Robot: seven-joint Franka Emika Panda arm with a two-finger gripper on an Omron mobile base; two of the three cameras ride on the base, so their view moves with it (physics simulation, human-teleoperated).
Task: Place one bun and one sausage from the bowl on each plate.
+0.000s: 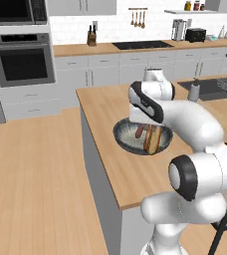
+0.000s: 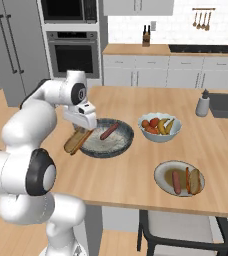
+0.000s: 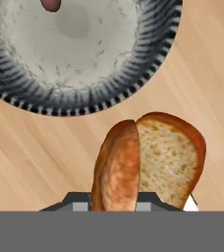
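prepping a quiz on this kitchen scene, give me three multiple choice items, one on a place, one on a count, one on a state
1. Where is the golden-brown split bun held by the gripper?
A. over the wooden counter beside the dark ribbed bowl
B. on the plate
C. among the fruit

2. How many sausages lie in the dark ribbed bowl?
A. none
B. one
C. three

3. What does the grey-rimmed round plate hold?
A. nothing
B. fruit
C. a sausage and a bun

Answers:
1 A: the hand view shows counter under the bun, bowl rim beside it.
2 B: a single reddish sausage lies inside.
3 C: both lie on it.
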